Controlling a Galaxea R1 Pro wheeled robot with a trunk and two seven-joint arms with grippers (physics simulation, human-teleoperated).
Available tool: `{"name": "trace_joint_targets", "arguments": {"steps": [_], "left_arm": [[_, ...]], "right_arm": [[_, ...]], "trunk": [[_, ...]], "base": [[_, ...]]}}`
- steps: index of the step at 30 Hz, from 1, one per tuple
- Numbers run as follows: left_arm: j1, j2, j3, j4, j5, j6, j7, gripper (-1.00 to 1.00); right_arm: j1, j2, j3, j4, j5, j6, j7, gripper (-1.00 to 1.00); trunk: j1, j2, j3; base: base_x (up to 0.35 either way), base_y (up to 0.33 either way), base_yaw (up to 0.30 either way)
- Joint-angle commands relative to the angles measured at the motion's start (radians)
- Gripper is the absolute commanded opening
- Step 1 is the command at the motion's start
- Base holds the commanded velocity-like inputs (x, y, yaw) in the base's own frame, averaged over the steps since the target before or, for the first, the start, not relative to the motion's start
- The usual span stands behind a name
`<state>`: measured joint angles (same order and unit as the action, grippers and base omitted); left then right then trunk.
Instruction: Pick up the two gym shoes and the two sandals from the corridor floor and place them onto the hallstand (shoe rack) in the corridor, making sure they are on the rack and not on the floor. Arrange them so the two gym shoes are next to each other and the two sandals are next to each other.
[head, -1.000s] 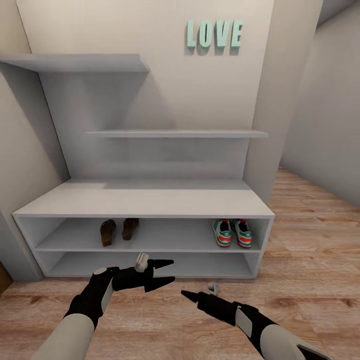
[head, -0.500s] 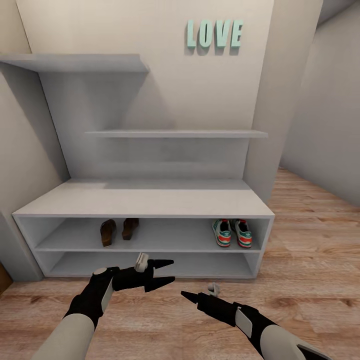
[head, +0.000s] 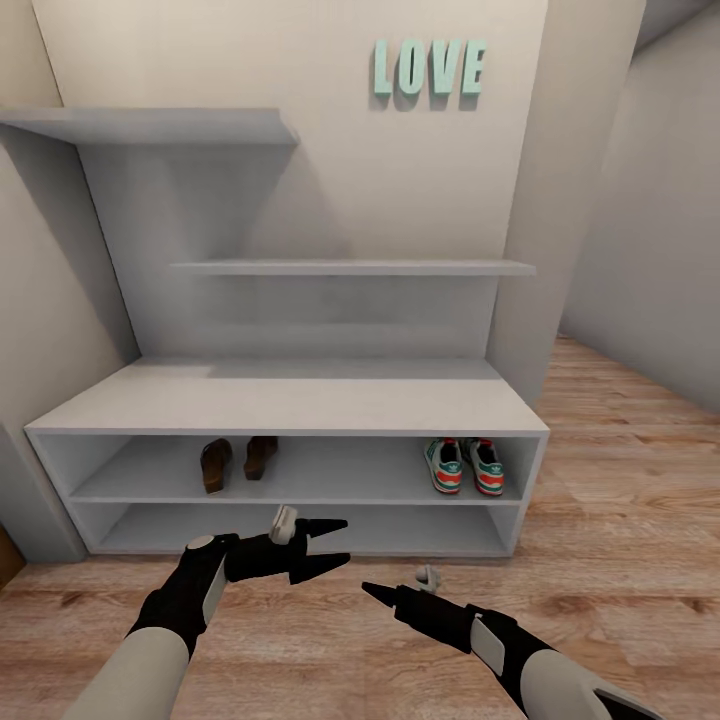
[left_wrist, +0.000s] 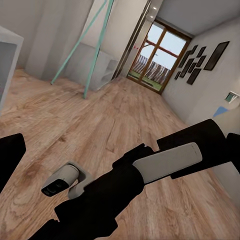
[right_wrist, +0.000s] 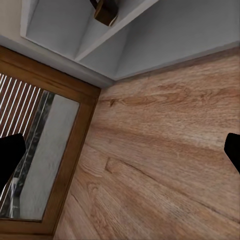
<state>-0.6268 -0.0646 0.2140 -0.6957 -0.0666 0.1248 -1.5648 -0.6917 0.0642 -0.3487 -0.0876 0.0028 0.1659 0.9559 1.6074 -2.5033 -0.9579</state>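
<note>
Hallstand (head: 290, 405) upper open shelf: two sandals (head: 238, 461), two gym shoes (head: 464, 466)

Matt pale-grey hallstand (head: 290, 405) stands on wood-grain plank floor (head: 620, 520); brown sandals (head: 238, 462) look leathery.

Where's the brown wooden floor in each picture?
Head view: the corridor floor lies in front of the hallstand and runs along its right side.
Left wrist view: the corridor floor stretches away behind the right arm.
Right wrist view: the corridor floor meets the hallstand.
Shared landmark: the hallstand's foot, in the head and right wrist views.
</note>
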Motion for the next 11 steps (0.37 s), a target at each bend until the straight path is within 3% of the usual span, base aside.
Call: {"name": "trace_joint_targets", "arguments": {"steps": [1, 11], "left_arm": [[-0.001, -0.001, 0.005, -0.001, -0.007, 0.010, -0.006, 1.00], [-0.001, -0.001, 0.005, 0.000, -0.007, 0.010, -0.006, 1.00]], "right_arm": [[0.000, 0.000, -0.006, -0.001, 0.000, 0.010, 0.003, 1.00], [0.000, 0.000, -0.006, -0.001, 0.000, 0.010, 0.003, 1.00]], "trunk": [[0.000, 0.000, -0.001], [0.000, 0.000, -0.001]], "base": [[0.000, 0.000, 0.000], [0.000, 0.000, 0.000]]}}
